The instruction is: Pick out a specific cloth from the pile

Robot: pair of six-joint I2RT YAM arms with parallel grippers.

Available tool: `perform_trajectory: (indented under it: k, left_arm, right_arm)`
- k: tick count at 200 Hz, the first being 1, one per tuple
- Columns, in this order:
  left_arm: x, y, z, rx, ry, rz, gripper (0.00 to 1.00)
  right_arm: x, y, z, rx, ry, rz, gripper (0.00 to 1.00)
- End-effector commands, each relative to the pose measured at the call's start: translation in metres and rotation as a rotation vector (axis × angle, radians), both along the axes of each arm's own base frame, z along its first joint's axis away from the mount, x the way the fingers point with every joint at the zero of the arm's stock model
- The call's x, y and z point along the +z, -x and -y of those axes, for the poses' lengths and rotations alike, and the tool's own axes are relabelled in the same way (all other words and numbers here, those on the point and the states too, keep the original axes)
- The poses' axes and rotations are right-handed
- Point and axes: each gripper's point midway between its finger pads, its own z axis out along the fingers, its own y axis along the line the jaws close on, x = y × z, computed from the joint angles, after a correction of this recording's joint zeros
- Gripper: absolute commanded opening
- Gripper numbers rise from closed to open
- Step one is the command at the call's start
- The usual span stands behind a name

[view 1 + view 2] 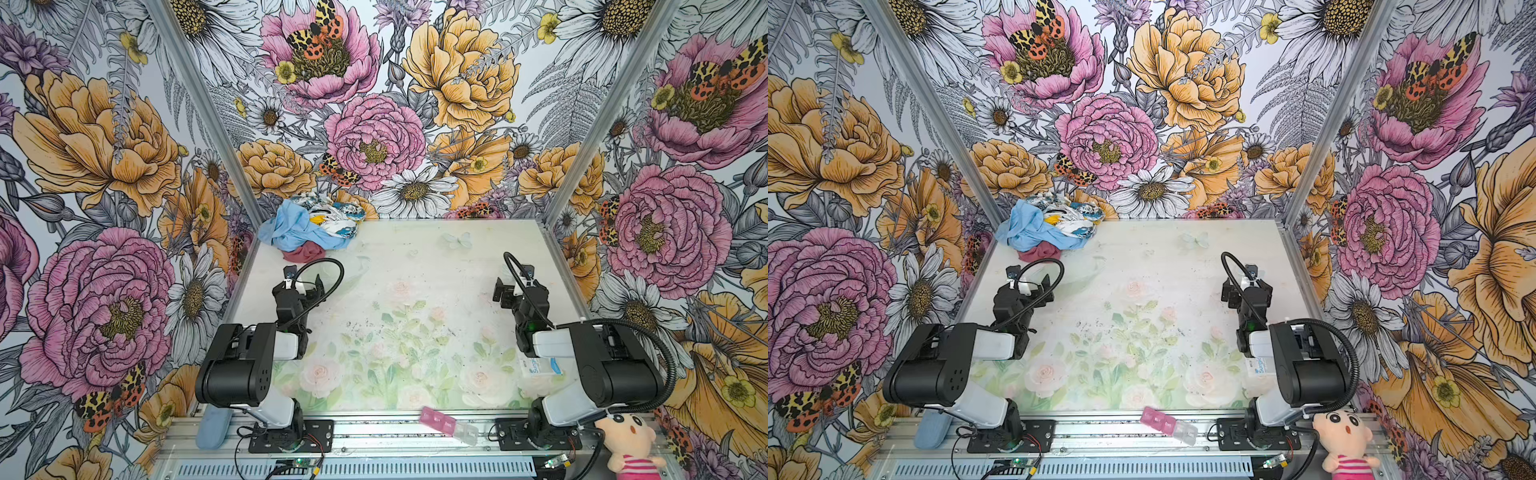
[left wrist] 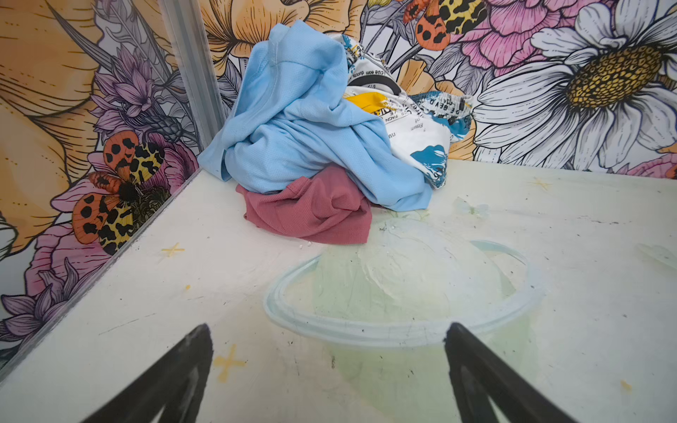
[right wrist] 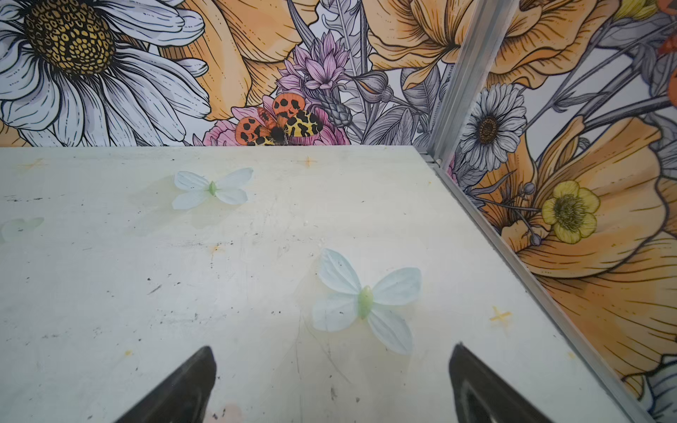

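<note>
The pile, a small heap of crumpled soft cloths, sits in the worktop's 11 o'clock corner, against the walls. Its largest piece, a light blue cloth of fine mesh weave, drapes over the top. A white cloth with blue and yellow print bunches at the heap's 2 o'clock side. The plain dusty rose-red cloth, finely ribbed and folded, pokes out at the heap's 6 o'clock base, under the blue one and resting on the worktop.

The left claw is released, its black tapered fingers spread wide and holding nothing. The rose-red cloth lies at its 12 o'clock, near but apart. The right claw, on the 3 o'clock side, is likewise spread and empty, with that cloth well apart at its 10 o'clock.

Bold floral wallpaper of pink, orange and white blooms covers three walls, joined by aluminium corner posts. The worktop is a flat pale sheet, scuffed with dark specks and printed with faded roses, leaves and pale butterflies.
</note>
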Motion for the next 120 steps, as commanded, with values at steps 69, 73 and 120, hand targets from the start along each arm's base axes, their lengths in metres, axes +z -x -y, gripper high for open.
perform_trajectory:
  k: [69, 73, 120]
  left_arm:
    - [0.0101, -0.0035, -0.0009, -0.035, 0.028, 0.035, 0.99]
    - [0.0101, -0.0034, -0.0012, -0.036, 0.028, 0.036, 0.99]
    - [0.0101, -0.0031, -0.0015, -0.04, 0.033, 0.037, 0.99]
  right_arm:
    - [0.0122, -0.0065, 0.0004, 0.001, -0.013, 0.037, 0.99]
    - [0.0119, -0.0065, 0.0004, 0.001, -0.013, 0.036, 0.99]
    - [0.0122, -0.0064, 0.0003, 0.001, -0.013, 0.037, 0.99]
